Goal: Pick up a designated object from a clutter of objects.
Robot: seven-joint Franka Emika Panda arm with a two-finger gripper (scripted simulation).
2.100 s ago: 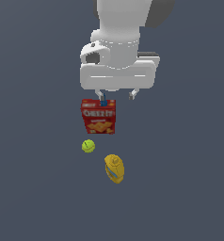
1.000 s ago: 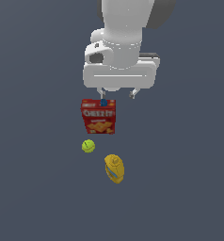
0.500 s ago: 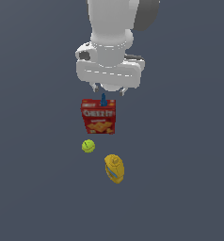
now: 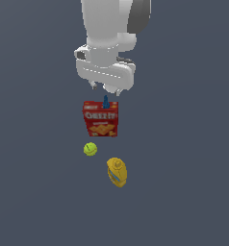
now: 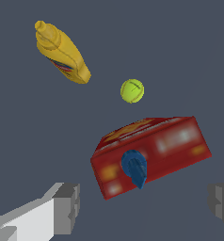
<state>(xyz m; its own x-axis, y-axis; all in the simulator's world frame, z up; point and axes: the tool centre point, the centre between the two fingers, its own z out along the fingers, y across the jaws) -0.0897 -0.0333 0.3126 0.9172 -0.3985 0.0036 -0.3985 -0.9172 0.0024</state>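
Hovering gripper (image 5: 144,202) wide open, holding nothing | blue item (image 5: 134,167) on top of cracker box (image 5: 151,150) | looking light, rigid, tippy | pinching rounder base

Only one thing counts here — the ground (image 4: 193,192), a flat slate-blue surface, matte and even in tone. It lies below the pincer (image 4: 106,89) and spreads out from under it on every side — the whole backdrop of both views.

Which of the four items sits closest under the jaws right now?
The small dark-blue item, on top of the red Cheez-It box; the ball and mustard bottle lie farther away.
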